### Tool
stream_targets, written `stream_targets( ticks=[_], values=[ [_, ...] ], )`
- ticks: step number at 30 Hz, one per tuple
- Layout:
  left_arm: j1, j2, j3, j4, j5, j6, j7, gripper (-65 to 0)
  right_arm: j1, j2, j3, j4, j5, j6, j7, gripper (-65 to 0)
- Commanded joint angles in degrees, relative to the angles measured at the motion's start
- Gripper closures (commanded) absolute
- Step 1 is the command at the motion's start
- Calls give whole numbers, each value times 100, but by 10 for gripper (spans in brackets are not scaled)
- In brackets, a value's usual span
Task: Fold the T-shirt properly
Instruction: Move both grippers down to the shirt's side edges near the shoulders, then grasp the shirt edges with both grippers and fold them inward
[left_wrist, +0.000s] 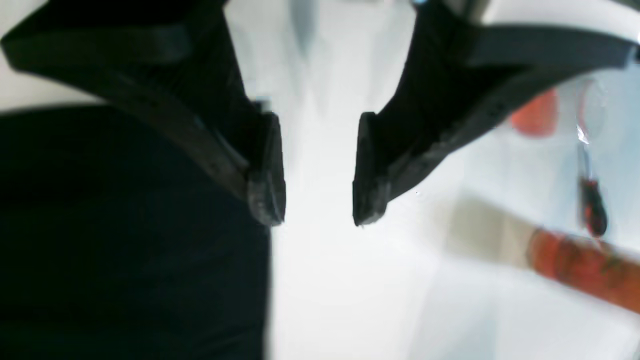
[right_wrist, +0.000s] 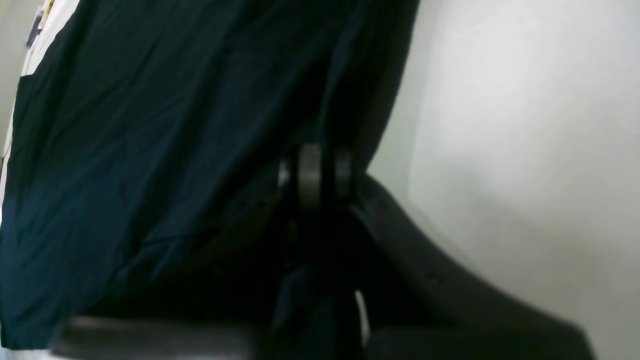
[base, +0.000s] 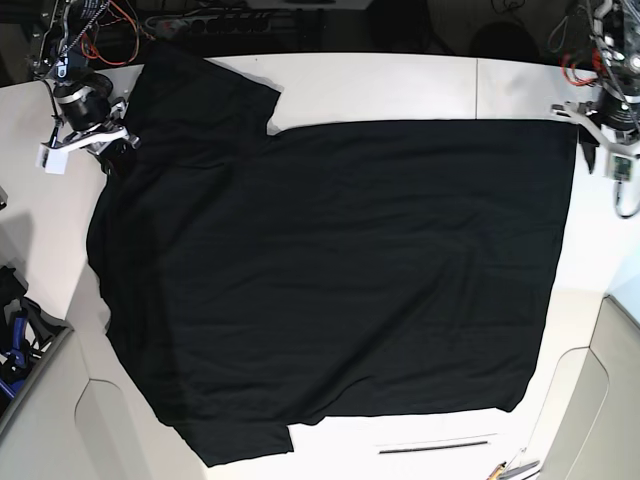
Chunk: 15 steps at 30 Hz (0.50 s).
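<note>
two grippers are seen at opposite far corners of a white table (base: 380, 90), over which the t-shirt (base: 340, 270) is spread flat, plain black side up. in the base view the garment covers most of the tabletop, with one short sleeve (base: 205, 85) laid toward the far edge and its straight hem side lined up near the view's right. the left gripper (left_wrist: 318, 172) is held just off that edge of the cloth: in the left wrist view its jaws are parted, nothing is caught between them, and only bright table surface is seen in the gap, the black fabric lying beside one finger (left_wrist: 267, 170). the right gripper (right_wrist: 312, 175) is found at the sleeve end, its jaws clenched; in the right wrist view dark fabric is pinched at the tips and drapes away from them. blurred orange and red objects (left_wrist: 575, 255) are seen past the left gripper, too unclear to be named.
</note>
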Motion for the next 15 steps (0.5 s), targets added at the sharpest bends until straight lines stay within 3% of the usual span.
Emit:
stream_targets(
  ticks=[1, 5, 8, 15],
  values=[
    [-63, -68, -214, -118, -249, -210, -66, -256, -2, 63, 26, 81, 90, 83, 87, 0],
    [-365, -68, -737, -903, -1611, -1370, 442, -256, -2, 63, 26, 81, 87, 83, 87, 0],
    [-518, -68, -866, -1436, -2618, -2006, 761, -256, -4, 63, 24, 81, 87, 83, 85, 0],
    [-673, -63, -866, -2433, -3405, -2251, 887, -256, -4, 63, 24, 81, 87, 83, 85, 0]
  ],
)
